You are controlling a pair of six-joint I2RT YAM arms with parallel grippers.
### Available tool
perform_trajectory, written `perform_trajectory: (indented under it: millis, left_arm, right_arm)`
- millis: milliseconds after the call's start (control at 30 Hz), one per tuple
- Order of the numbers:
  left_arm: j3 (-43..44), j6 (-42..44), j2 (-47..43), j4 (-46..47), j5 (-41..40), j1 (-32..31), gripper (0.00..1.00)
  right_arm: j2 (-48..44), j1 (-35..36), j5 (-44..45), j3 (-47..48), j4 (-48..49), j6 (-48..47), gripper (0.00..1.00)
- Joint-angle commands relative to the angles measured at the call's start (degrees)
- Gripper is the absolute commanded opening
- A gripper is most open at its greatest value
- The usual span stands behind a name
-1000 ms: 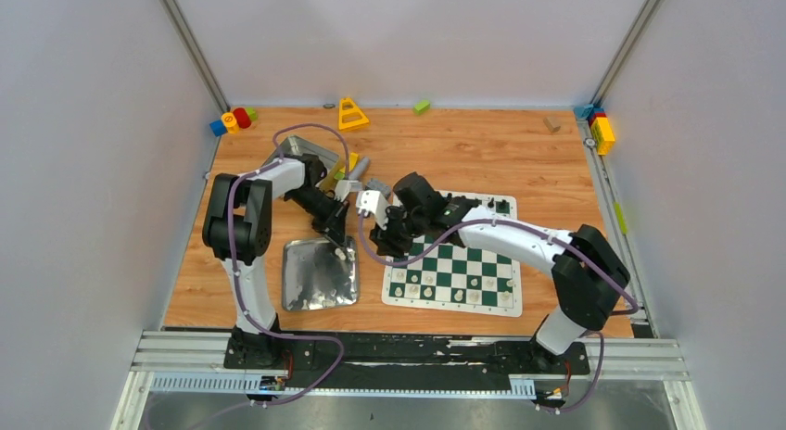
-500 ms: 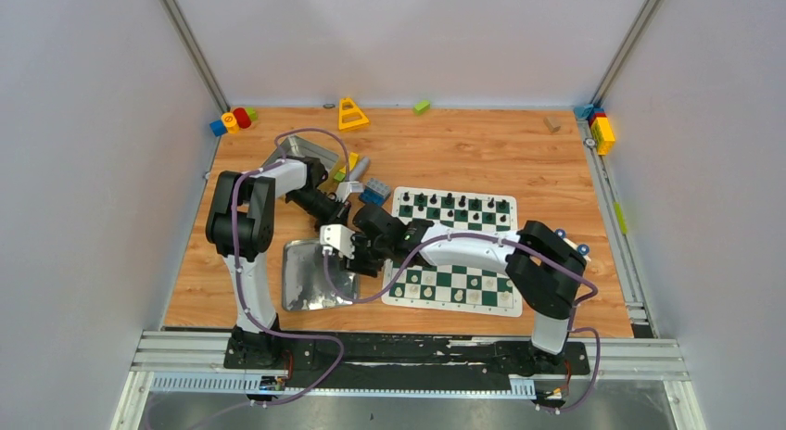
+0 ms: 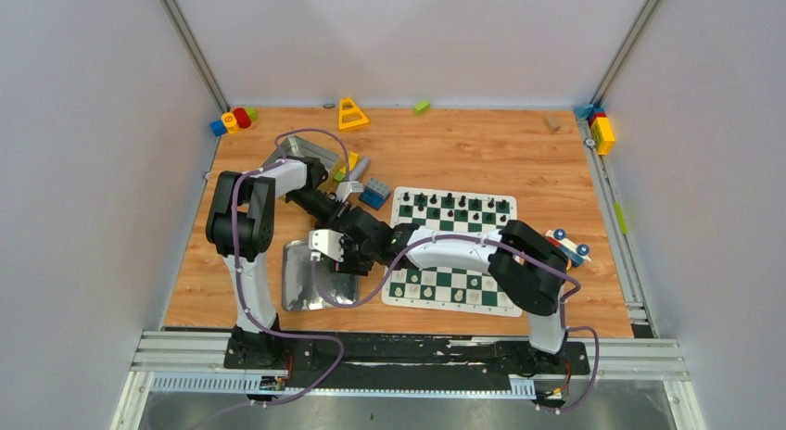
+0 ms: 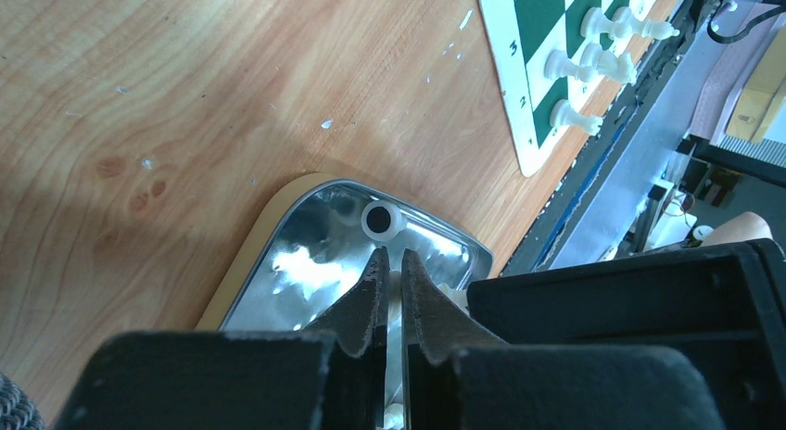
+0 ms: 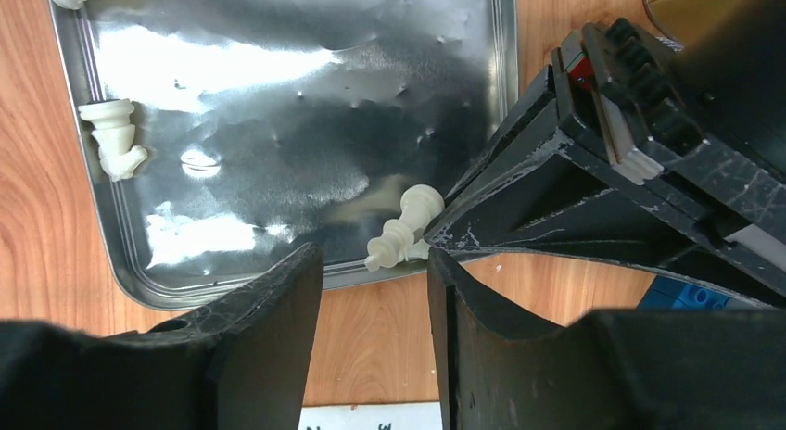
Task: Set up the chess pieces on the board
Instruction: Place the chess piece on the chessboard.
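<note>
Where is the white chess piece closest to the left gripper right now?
In the right wrist view, the chess piece lies tipped over inside the metal tray, close to its rim and right at the tips of the left gripper.

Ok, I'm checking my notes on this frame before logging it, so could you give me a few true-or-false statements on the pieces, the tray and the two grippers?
1. The right gripper is open over the edge of the silver tray. True.
2. All the white pieces stand on the board. False: at least three lie in the tray.
3. The black pieces line the board's far row. True.
4. The left gripper has its fingers spread wide. False: only a narrow gap separates them.
</note>
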Motion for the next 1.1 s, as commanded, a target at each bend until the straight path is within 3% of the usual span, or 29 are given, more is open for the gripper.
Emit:
perform_trajectory:
  millis: [0,233,700,867,1067]
  left_arm:
    - [0.8,-0.2,-0.9,-0.8,1.6,-0.3,0.0]
    - [0.6,0.1,-0.9,-1.1,1.8,-0.4,0.0]
    - [0.6,0.7,-1.0,-1.7,1.8,-0.6,0.0]
    - [0.7,0.7,-0.9,-1.8,2.1,-0.7,0.0]
    - [0.9,1.0,-0.9,-1.9,2.1,-0.7,0.0]
  right_arm:
    - [1.1,0.4,1.5,3.0,2.1,-0.8,0.45]
    - [2.4,0.5,2.5,4.1,2.1,-1.3,0.38]
    - [4.1,0.5,4.0,5.6,2.1,-1.6,0.35]
    - [4.3,0.5,4.1,5.5,2.1,-1.7,0.28]
    - [4.1,0.6,4.4,5.9,1.5,-1.8,0.13]
